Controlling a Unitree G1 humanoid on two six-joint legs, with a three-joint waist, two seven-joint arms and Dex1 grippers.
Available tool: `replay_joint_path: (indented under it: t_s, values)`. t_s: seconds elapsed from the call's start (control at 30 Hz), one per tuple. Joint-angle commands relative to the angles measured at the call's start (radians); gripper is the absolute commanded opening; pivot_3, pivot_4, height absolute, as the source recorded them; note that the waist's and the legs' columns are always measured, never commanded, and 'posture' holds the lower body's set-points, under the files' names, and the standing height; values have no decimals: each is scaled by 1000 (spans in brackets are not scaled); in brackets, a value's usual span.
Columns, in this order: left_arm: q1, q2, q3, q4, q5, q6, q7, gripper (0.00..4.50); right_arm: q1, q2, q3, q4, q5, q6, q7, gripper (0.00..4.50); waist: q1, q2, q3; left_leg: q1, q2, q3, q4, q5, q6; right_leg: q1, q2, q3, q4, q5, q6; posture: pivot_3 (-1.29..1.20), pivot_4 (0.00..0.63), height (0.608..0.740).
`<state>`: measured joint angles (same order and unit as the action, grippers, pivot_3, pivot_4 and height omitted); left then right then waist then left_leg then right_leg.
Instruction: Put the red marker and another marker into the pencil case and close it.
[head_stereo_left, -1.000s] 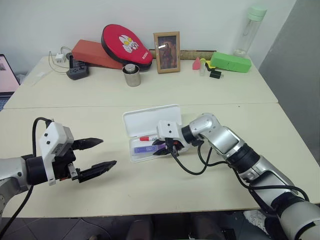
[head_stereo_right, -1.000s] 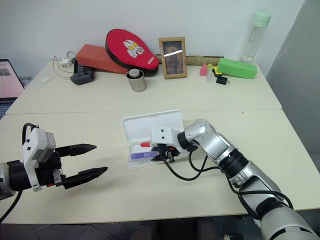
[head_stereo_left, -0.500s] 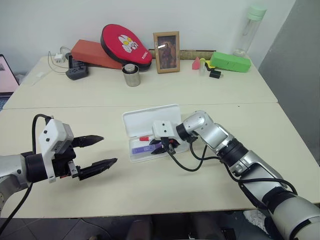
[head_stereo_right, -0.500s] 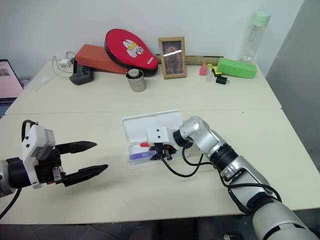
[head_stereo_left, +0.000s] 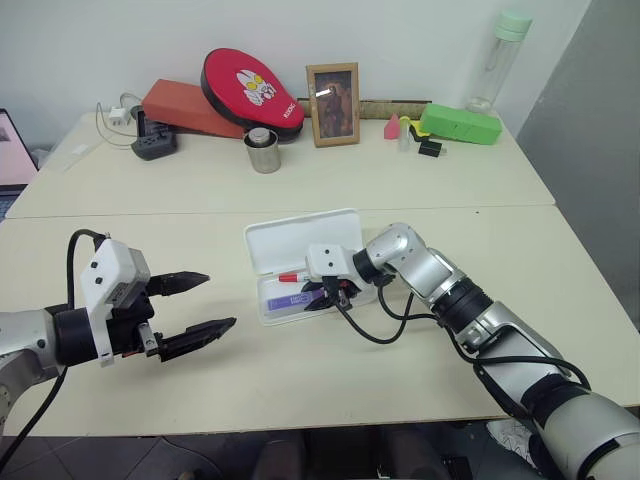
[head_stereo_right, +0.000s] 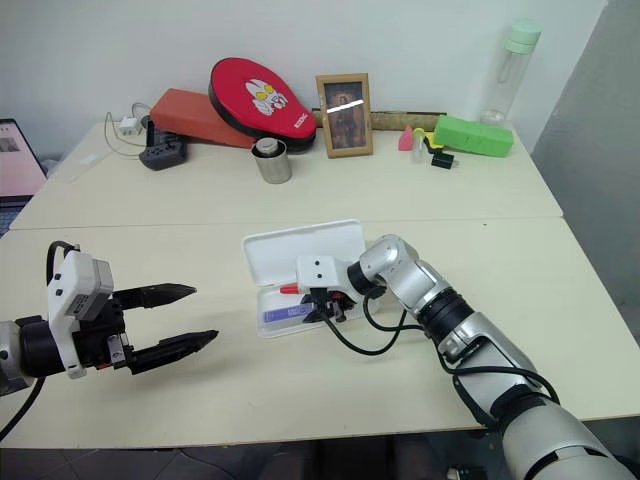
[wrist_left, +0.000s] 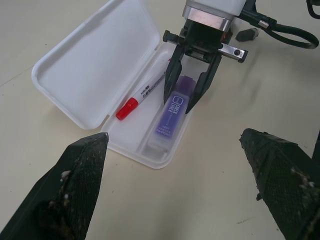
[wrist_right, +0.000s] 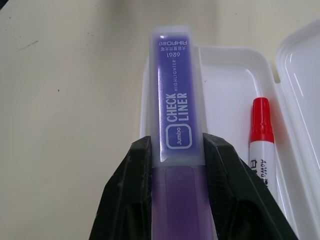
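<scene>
Case: the pencil case (head_stereo_left: 300, 245) lay open near the middle of the front table, lid flat on the far side, shallow tray toward the robot.
Red marker: the red marker (wrist_left: 141, 95) lay in the tray along the hinge side, red cap pointing toward the left arm.
Highlighter: the purple highlighter (wrist_right: 175, 120) lay in the tray just beside the red marker and roughly parallel to it, on the side nearer the robot.
Right gripper: the right gripper (wrist_left: 192, 91) reached in from the case's right end, its two fingers straddling the highlighter's darker end; jaws partly open and flanking the barrel, at or almost at its sides, so it looked about to be let go, though a light grip could not be ruled out.
Key relation: highlighter's long axis ran straight out from between those fingers, along the tray; backing out along that line should leave it lying there.
Left gripper: the left gripper (head_stereo_left: 195, 305) hovered wide open and empty, well apart from the case, over bare table.
Nearer arm: right, already at the case.
Remaining: lid not yet shut.
Unclear: whether the finger pads pressed the highlighter; the red marker's tail end lay hidden behind the right gripper.
</scene>
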<state>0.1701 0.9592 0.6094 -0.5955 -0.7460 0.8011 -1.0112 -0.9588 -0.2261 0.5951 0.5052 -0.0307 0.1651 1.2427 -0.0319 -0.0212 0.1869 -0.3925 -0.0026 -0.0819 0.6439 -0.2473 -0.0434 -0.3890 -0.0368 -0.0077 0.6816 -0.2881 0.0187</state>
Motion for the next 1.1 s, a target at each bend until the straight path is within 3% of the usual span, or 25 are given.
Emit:
replay_joint_path:
  t_s: [0.03, 0.33, 0.5, 0.67, 0.8, 1.0, 1.1]
  values:
    - [-7, 15, -4, -20, -10, -12, 8, 4500, -25, 4, -37, -15, -2, -16, 12, 2400, 0, 0, 0, 0, 0, 0, 0, 0, 0, 0, 0, 0, 0, 0, 0, 0, 150, 740]
    - [-19, 15, -22, -12, -8, -18, 8, 4500, -28, -2, -78, -81, 18, 16, 36, 4414, 0, 0, 0, 0, 0, 0, 0, 0, 0, 0, 0, 0, 0, 0, 0, 0, 150, 740]
    - [-89, 4, -101, -15, -29, -21, 13, 4500, 20, -49, -171, -271, 99, 155, 31, 4414, 2, 1, 0, 0, 0, 0, 0, 0, 0, 0, 0, 0, 0, 0, 0, 0, 150, 740]
    - [-219, -33, -302, -18, -9, -50, 10, 4500, 169, -203, -296, -543, 146, 426, -56, 4414, 20, 0, 0, -3, -4, -2, 0, 0, 0, 1, -1, 0, -2, 0, 0, 0, 150, 740]
    - [-371, -100, -514, 31, 56, -100, -9, 4500, 307, -397, -377, -702, 149, 596, -93, 4414, 27, 2, 1, -3, -4, 0, 1, 0, 0, 0, -1, -1, -1, 0, 1, 0, 150, 740]
    - [-535, -179, -709, 164, 189, -198, -42, 4500, 410, -538, -420, -747, 117, 722, -206, 4414, 5, 2, 1, -3, -4, 5, 1, 0, 0, 0, 1, -1, -1, 0, 0, 0, 150, 740]
    - [-581, -210, -749, 216, 224, -234, -50, 4500, 448, -570, -413, -752, 118, 758, -241, 4414, -2, 2, 1, -2, -4, 5, 1, 0, 0, 0, 3, -1, 0, 0, 0, 0, 150, 740]
